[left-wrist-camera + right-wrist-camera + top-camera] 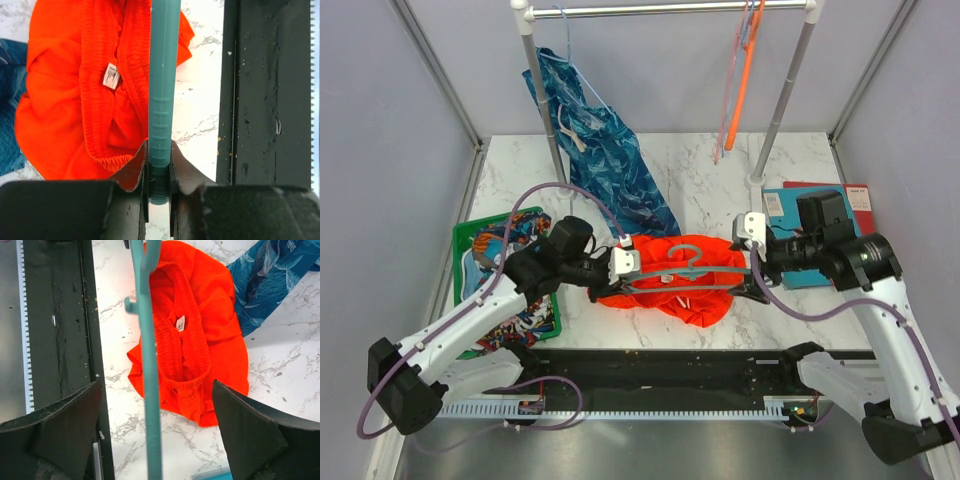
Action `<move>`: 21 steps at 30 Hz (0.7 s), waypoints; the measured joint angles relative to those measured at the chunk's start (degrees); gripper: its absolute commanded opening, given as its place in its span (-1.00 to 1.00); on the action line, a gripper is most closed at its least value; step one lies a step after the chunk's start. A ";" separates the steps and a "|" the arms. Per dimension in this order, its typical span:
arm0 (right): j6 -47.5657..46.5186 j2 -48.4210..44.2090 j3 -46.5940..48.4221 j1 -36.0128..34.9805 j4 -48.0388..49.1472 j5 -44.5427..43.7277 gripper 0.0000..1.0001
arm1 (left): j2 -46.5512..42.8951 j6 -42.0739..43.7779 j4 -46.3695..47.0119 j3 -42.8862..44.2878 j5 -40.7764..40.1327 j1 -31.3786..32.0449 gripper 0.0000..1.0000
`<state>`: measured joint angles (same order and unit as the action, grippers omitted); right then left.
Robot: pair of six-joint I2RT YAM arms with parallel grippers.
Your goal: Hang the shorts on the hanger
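Note:
The orange-red shorts [672, 282] lie crumpled on the marble table, front centre. The teal hanger [686, 272] is held well above them, its right end higher than its left. My left gripper [625, 264] is shut on the hanger's left end; the left wrist view shows the bar [164, 75] clamped between the fingers, with the shorts [75, 90] to its left. My right gripper [752, 252] is open at the hanger's right end. In the right wrist view the bar [150, 390] runs between the wide-spread fingers [65, 425], touching neither, with the shorts [200, 340] below.
A blue patterned garment [605, 160] hangs from the rack's left post [545, 100] down onto the table. Orange and pink hangers [742, 75] hang on the rail. A green tray [468, 236] with comic-print cloth stands left. Teal and red flat items [785, 205] lie right. A black strip [670, 375] runs along the front edge.

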<state>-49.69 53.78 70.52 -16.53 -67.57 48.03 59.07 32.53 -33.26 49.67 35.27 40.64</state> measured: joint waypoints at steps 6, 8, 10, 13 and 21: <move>3.08 11.56 8.87 -8.98 1.81 -4.17 0.79 | 4.02 -1.01 -1.42 0.44 -3.41 0.92 -0.96; 4.33 14.78 11.08 -12.81 2.67 -5.35 0.64 | 5.33 -1.11 -1.73 0.72 -4.66 1.29 -0.96; 5.44 17.11 12.41 -16.00 3.58 -6.49 0.47 | 5.99 -1.16 -2.16 1.05 -5.51 1.64 -0.97; 6.69 19.32 13.31 -19.28 4.13 -8.11 0.08 | 6.16 -1.18 -2.47 1.44 -6.58 2.19 -0.97; 7.98 21.73 13.31 -21.40 4.52 -12.17 -1.00 | 6.14 -1.44 -2.60 2.05 -7.02 2.25 -0.25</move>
<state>-41.71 75.50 83.83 -37.93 -63.05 35.86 65.21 31.09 -35.86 51.72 28.25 42.89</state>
